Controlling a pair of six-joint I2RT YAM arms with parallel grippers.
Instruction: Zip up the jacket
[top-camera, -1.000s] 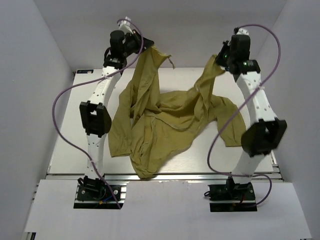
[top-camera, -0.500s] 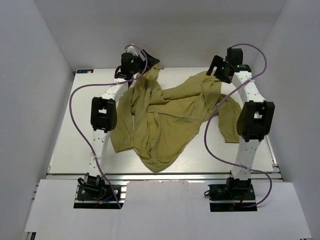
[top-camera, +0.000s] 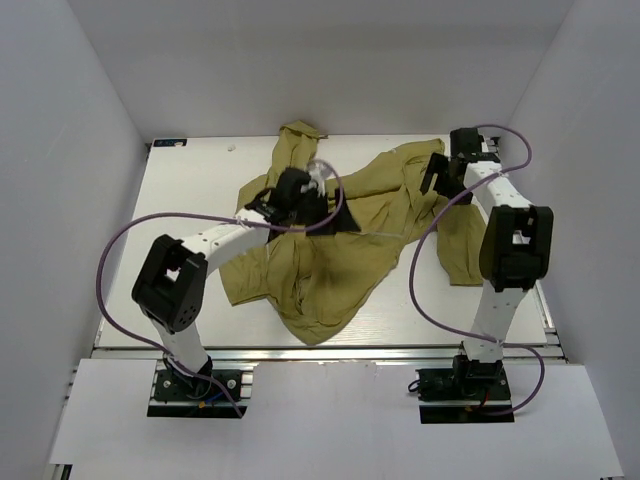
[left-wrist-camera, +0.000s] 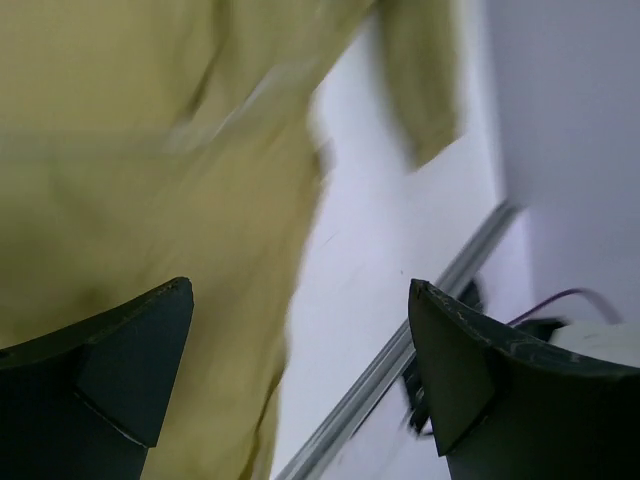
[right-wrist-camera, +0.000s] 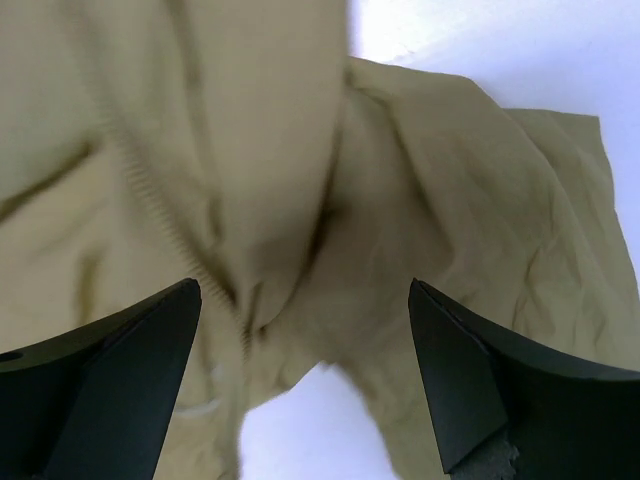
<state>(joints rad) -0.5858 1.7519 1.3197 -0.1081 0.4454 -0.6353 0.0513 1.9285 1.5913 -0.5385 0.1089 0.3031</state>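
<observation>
The olive-green jacket (top-camera: 350, 240) lies crumpled and wrinkled across the middle of the white table (top-camera: 180, 190), with one part reaching the back edge. My left gripper (top-camera: 335, 218) hovers over the jacket's middle, open and holding nothing. In the left wrist view the left gripper (left-wrist-camera: 300, 290) has the jacket (left-wrist-camera: 120, 180) below on the left and bare table on the right. My right gripper (top-camera: 436, 180) is open above the jacket's right side. Below the right gripper (right-wrist-camera: 305, 290), the right wrist view shows folds of the jacket (right-wrist-camera: 450, 200) and a toothed zipper edge (right-wrist-camera: 165, 215).
White walls close in the table on the left, back and right. An aluminium rail (top-camera: 330, 350) runs along the near edge, also seen as the rail (left-wrist-camera: 400, 360) in the left wrist view. Purple cables loop beside both arms.
Both grippers held the jacket up by its corners, then opened; the jacket dropped in crumpled folds. The left arm swung down to the jacket's middle and the right arm lowered.
</observation>
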